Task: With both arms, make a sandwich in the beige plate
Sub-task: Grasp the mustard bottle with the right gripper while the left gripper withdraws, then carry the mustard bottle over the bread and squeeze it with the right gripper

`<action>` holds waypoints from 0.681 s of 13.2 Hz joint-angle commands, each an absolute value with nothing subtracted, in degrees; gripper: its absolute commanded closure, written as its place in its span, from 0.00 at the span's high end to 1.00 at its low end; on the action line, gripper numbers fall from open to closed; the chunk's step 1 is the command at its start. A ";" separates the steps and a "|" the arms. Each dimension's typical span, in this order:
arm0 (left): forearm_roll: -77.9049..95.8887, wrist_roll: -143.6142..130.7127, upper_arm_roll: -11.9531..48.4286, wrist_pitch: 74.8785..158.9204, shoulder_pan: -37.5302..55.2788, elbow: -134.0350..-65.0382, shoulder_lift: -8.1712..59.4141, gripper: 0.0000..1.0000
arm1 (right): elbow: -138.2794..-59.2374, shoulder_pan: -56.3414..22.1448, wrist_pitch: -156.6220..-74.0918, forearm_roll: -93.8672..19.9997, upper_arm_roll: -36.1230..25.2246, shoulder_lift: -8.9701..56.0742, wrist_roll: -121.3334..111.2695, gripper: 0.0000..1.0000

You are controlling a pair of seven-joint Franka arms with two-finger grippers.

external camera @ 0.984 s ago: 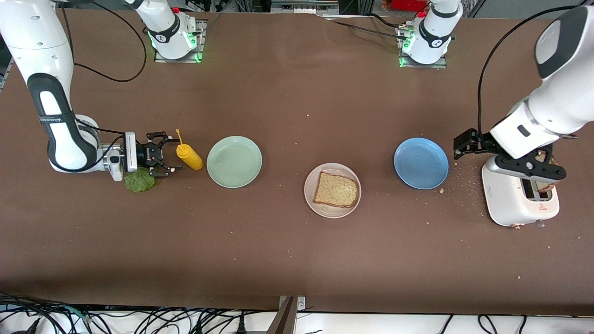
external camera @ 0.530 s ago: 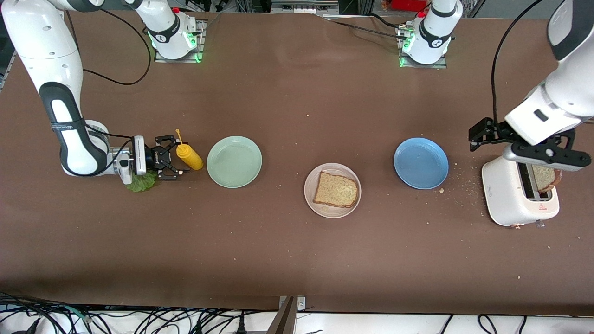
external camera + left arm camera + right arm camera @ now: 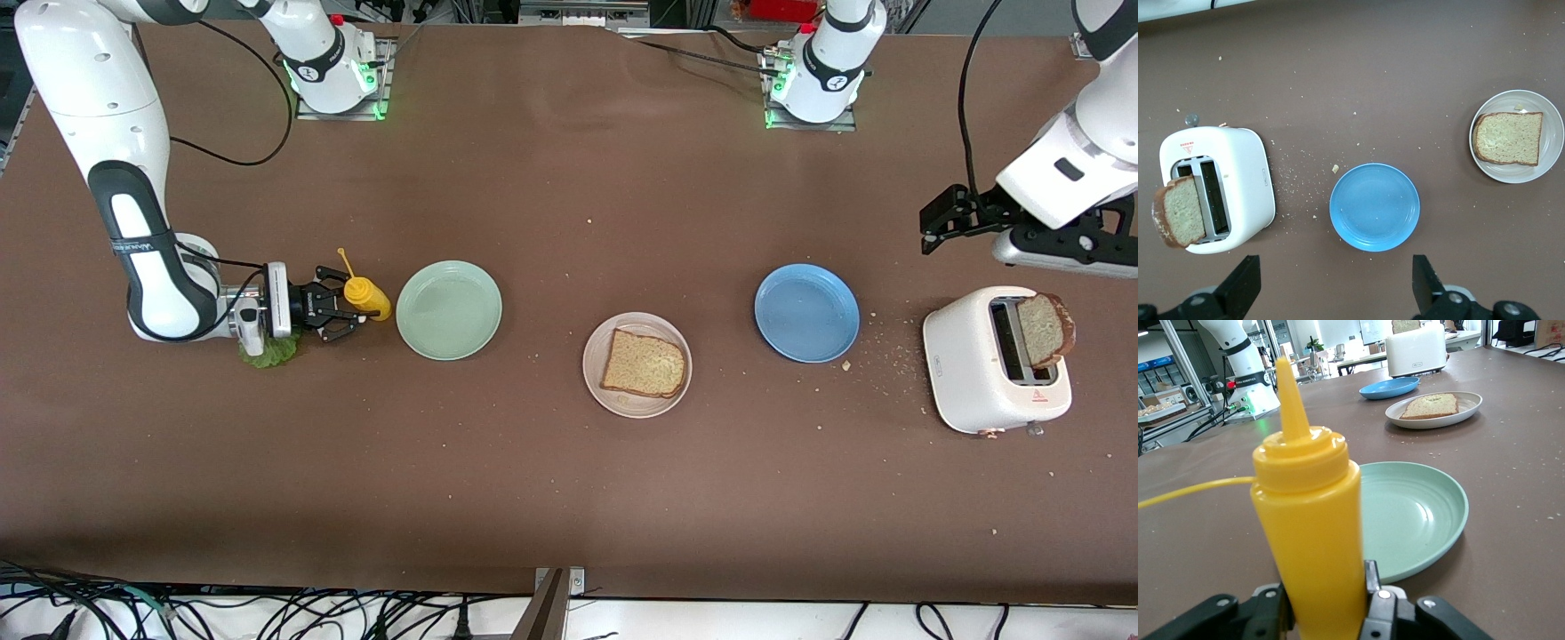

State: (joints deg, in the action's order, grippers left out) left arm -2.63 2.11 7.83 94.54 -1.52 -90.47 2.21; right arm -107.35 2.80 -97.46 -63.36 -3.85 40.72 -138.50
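Yellow bottle (image 3: 1310, 540) is clamped by the right gripper (image 3: 338, 308) beside the mint plate (image 3: 449, 310). One slice (image 3: 644, 364) lies on the beige plate (image 3: 637, 404). The left gripper (image 3: 1335, 287) is held wide open, empty, over the toaster (image 3: 996, 360).

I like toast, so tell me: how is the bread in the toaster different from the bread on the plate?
The bread in the toaster stands on edge, poking out of the white toaster's slot; the bread on the plate lies flat. The toaster slice sits at the left arm's end of the table; the plate slice rests on the beige plate mid-table. Both are brown slices with darker crust, and no gripper touches either.
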 commanded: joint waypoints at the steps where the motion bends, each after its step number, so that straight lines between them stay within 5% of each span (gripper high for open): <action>1: -1.14 3.25 6.50 96.24 -0.70 -95.62 -2.19 1.00 | -103.72 0.19 -99.04 -63.99 -4.30 39.74 -137.39 0.00; 9: -1.32 3.34 6.85 95.98 -1.14 -95.72 -2.38 1.00 | -95.11 -11.14 -106.42 -49.77 -4.31 31.74 -105.69 0.00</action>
